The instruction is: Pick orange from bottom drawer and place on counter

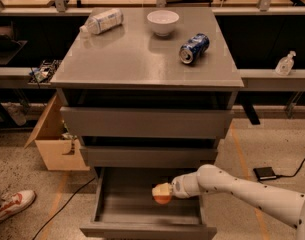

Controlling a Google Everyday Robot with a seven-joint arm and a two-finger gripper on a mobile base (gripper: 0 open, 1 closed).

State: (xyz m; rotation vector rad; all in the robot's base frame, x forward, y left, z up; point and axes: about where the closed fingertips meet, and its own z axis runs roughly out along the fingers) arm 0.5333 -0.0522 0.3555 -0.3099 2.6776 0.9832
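The bottom drawer (112,219) is pulled open at the foot of the grey cabinet. My gripper (161,193) reaches into it from the right on a white arm. Its pale fingers are shut on the orange (163,199), which shows just below them over the drawer's floor. I cannot tell whether the orange touches the floor. The counter (137,59) is the cabinet's flat grey top, well above the gripper.
On the counter lie a plastic bottle (101,21), a white bowl (163,22) and a blue can (194,47) on its side. Two wider drawers stand slightly open above. A cardboard box (54,144) and a person's shoe (12,206) are at the left.
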